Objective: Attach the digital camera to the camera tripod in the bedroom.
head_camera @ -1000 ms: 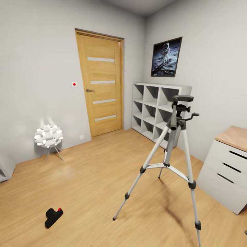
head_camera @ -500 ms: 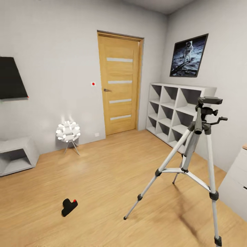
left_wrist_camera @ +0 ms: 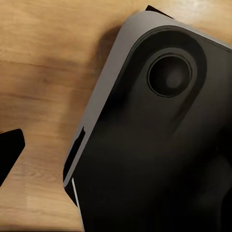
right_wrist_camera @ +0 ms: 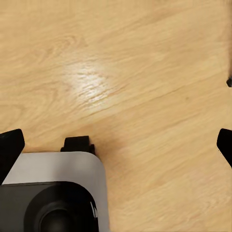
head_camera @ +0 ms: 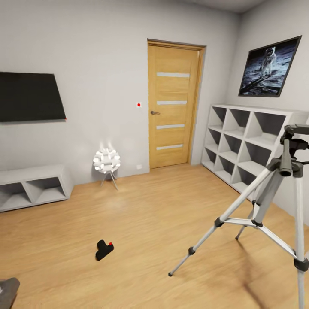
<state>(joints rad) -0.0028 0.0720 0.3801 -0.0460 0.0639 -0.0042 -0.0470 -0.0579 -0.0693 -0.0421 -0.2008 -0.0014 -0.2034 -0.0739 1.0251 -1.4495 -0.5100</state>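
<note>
The digital camera (head_camera: 104, 249), small and black with a red button, lies on the light wood floor in the head view, left of centre. The camera tripod (head_camera: 278, 189) stands at the right, silver legs splayed and its black head bare at the frame's edge, well apart from the camera. My right gripper (right_wrist_camera: 116, 145) hangs open over bare floor, a black fingertip (right_wrist_camera: 10, 147) at each side of its wrist view. In the left wrist view my left gripper (left_wrist_camera: 116, 154) looks down on the robot's dark base (left_wrist_camera: 159, 135), one fingertip (left_wrist_camera: 9, 154) far out to the side.
A white ball-shaped lamp (head_camera: 107, 162) stands by the back wall, near a wooden door (head_camera: 174, 109). A low grey bench (head_camera: 32, 187) sits under a wall-mounted black screen (head_camera: 30, 96). White cube shelves (head_camera: 249, 141) line the right wall behind the tripod.
The head view has swung left: screen and bench have come into view, the white desk has left it. Camera and tripod stay put on the floor.
</note>
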